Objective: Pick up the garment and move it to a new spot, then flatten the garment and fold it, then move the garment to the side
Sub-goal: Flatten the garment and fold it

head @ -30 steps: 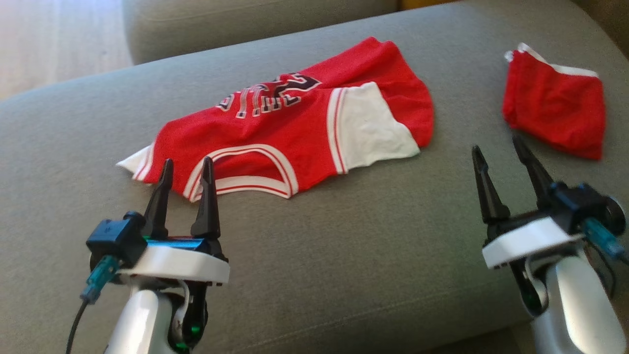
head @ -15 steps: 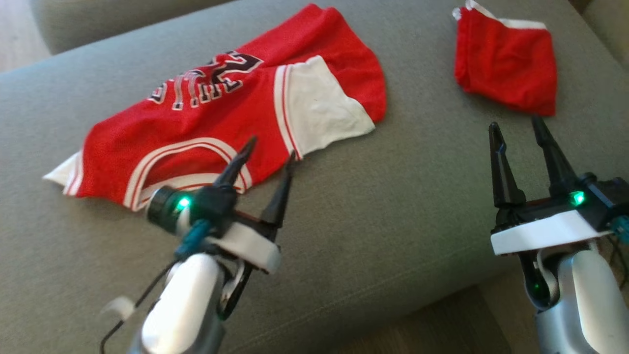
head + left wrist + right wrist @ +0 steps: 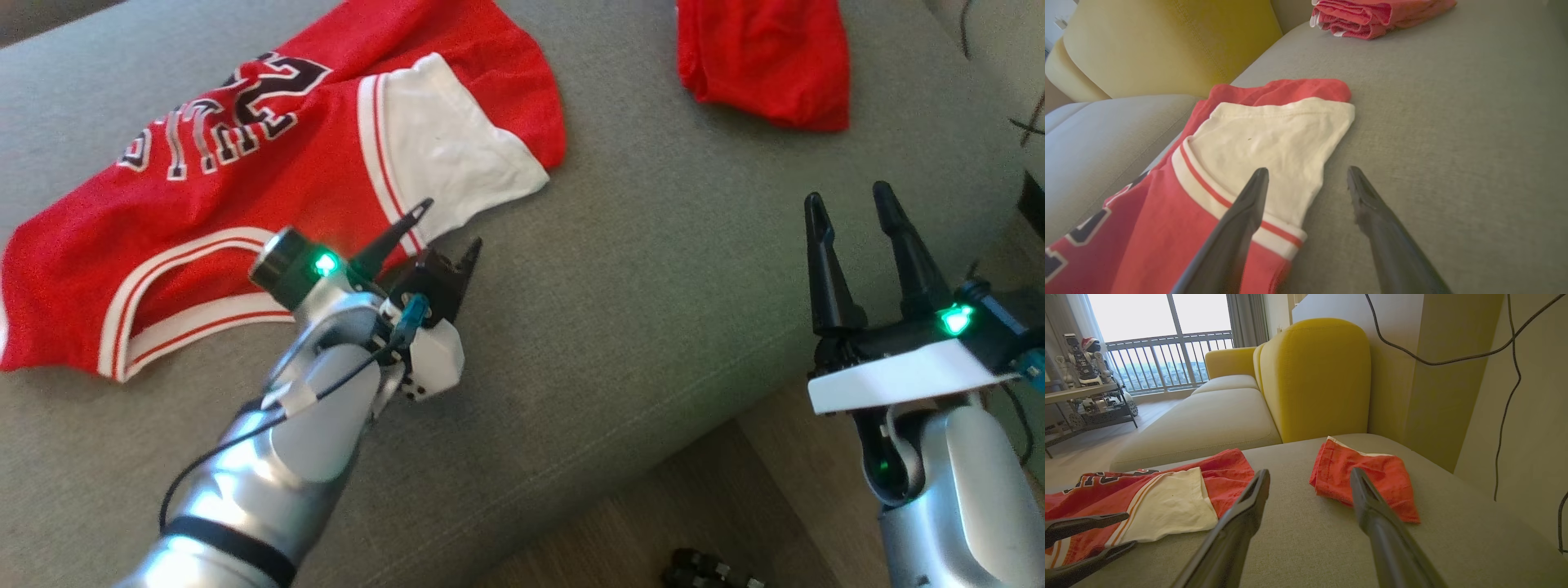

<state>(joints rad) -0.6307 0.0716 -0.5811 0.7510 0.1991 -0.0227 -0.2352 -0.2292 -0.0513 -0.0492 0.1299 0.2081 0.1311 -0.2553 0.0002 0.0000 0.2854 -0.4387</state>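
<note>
The left gripper [image 3: 451, 223] has its two dark fingers spread wide with nothing between them. In the left wrist view, one finger lies over the striped hem of the white sleeve and the other over bare cushion just beside that hem. Whether either tip touches the fabric cannot be told. The right gripper [image 3: 847, 193] is likewise spread wide and empty. It hangs near the front edge of the seat, with its fingers pointing toward a folded red garment [image 3: 767, 65] and well short of it. The red jersey [image 3: 245, 188] lies spread but rumpled on the grey sofa cushion [image 3: 653, 286], to the robot's left. Its dark, white-edged lettering faces up, its white-trimmed neckline sits nearest the robot, and its white sleeve panel is folded over the red body toward the middle of the seat. The folded red garment sits apart from it at the far right of the cushion, showing a thin white edge in the right wrist view. Behind the seat rises a yellow backrest [image 3: 1314, 375], and wooden floor [image 3: 653, 523] shows below the cushion's front edge.
</note>
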